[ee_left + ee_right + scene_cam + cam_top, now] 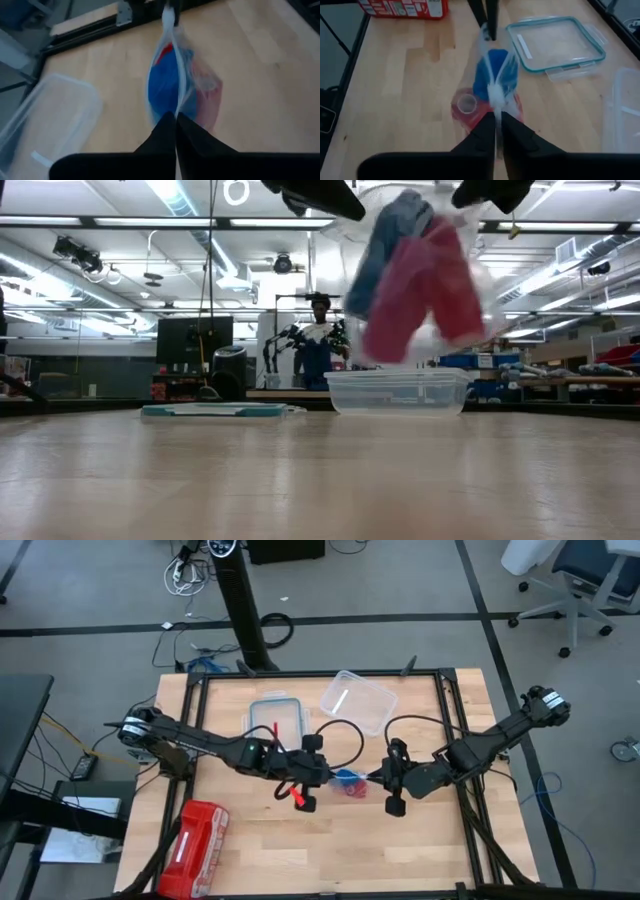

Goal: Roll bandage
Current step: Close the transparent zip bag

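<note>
A clear plastic bag (350, 783) hangs between my two grippers over the middle of the table. Inside it sit the blue bandage (162, 85) (492, 70) and red-pink fabric rolls (466, 104). The low view shows the bag (420, 280) lifted clear of the tabletop, with the blue piece (395, 240) beside the red ones (430, 290). My left gripper (318, 777) (176, 116) is shut on the bag's left end. My right gripper (385, 778) (495, 116) is shut on its right end, facing the left one. My left gripper pinches the bag's top edge (176, 102) at its left end between its two fingers, slanting down from the table's left. The bag hangs below, clear of the table. My right gripper pinches the bunched top edge (494, 96) at the bag's right end, slanting down from the table's right. The edge runs stretched between the two grippers.
A clear plastic container (358, 700) and a teal-rimmed lid (275, 718) lie at the far middle of the table. A red zip pouch (200, 840) lies near the front left. Behind the table, a person (320, 340) stands in the room.
</note>
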Controlling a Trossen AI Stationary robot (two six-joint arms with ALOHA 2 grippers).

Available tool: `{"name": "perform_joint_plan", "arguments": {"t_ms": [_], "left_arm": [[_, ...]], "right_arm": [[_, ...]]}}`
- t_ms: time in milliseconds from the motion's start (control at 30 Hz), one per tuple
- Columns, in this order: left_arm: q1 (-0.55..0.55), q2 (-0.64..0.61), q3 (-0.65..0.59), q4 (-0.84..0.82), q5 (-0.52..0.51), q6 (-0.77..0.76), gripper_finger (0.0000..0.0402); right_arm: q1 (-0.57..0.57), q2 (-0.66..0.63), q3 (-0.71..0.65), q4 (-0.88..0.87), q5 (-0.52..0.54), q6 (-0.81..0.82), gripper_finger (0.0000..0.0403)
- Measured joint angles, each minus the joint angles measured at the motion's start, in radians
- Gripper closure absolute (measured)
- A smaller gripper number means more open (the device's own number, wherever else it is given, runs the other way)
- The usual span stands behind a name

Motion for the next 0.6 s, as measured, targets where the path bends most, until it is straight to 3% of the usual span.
{"name": "perform_joint_plan", "arguments": {"t_ms": [300,600], "left_arm": [[0.001,0.001,0.029,-0.075,0.055,-0.023,0.04],[0.004,0.001,0.029,-0.082,0.047,-0.057,0.0401]], "right_arm": [[-0.021,0.0,0.0,0.008,-0.051,-0.011,0.0311],[-0.038,0.0,0.0,0.008,-0.198,0.097,0.0302]]}}
